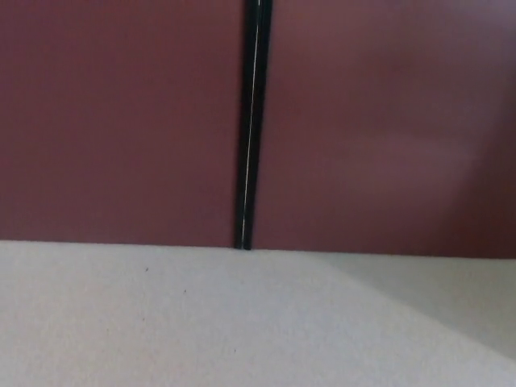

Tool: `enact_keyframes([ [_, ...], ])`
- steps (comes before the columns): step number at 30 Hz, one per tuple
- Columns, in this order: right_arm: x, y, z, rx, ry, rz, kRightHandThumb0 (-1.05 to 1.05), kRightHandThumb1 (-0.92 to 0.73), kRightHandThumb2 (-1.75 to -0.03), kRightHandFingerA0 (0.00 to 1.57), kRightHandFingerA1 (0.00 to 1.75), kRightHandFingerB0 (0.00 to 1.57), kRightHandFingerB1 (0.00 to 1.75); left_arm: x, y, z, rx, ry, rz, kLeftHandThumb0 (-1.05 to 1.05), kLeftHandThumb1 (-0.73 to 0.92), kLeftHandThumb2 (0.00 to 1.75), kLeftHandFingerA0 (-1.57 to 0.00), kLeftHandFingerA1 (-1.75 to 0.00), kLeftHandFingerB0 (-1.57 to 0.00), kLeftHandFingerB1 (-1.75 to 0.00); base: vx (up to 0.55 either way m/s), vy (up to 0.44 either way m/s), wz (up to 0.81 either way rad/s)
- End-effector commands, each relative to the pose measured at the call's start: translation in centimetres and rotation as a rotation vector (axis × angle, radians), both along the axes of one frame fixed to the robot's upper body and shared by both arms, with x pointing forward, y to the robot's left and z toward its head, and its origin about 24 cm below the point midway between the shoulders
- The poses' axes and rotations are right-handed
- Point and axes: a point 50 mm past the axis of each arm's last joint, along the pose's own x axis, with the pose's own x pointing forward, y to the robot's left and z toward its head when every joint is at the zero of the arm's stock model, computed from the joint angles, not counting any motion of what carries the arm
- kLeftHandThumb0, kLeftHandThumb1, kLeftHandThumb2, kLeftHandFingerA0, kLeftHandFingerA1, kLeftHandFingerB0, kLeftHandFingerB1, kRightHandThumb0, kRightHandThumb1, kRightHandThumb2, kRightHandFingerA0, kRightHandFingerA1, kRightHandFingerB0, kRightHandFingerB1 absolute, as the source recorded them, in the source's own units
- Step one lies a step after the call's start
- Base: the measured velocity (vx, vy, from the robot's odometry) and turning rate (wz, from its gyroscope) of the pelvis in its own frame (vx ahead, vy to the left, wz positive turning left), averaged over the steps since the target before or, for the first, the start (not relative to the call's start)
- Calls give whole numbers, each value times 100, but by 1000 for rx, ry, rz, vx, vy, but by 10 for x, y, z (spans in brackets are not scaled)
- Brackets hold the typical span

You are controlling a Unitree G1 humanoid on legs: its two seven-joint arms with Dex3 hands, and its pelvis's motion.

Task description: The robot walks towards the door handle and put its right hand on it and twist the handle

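Two dark red door leaves fill the upper part of the head view, the left leaf [121, 121] and the right leaf [387, 121]. A black vertical seam [250, 129] with a thin bright line runs between them down to the floor. No door handle shows in this frame. Neither of my hands nor any part of my arms is in view.
Pale speckled floor [201, 322] meets the foot of the doors along a nearly level line. A darker shadow [451, 298] lies across the floor at the right.
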Motion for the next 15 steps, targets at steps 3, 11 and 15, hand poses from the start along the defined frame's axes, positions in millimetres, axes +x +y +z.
enact_keyframes([
  [3, 2, -2, 1, -10, -1, 27, -34, -46, -65, 53, 49, 44, 44, 3, 1, 1, 5, 4, -22, -7, 41, 87, -33, -87, -25, -58, 244, -403, 9],
  [11, 1, 0, 1, -13, -3, 27, -34, -46, -65, 58, 52, 44, 44, -1, 1, 1, 6, 9, -30, -9, 41, 87, -32, -83, -26, -59, 188, -86, -6],
  [15, 1, 1, 0, -6, 5, 25, -35, -46, -66, 57, 52, 44, 44, -2, 2, 1, 6, 11, -38, -9, 40, 87, -33, -83, -26, -59, 357, 153, -3],
])
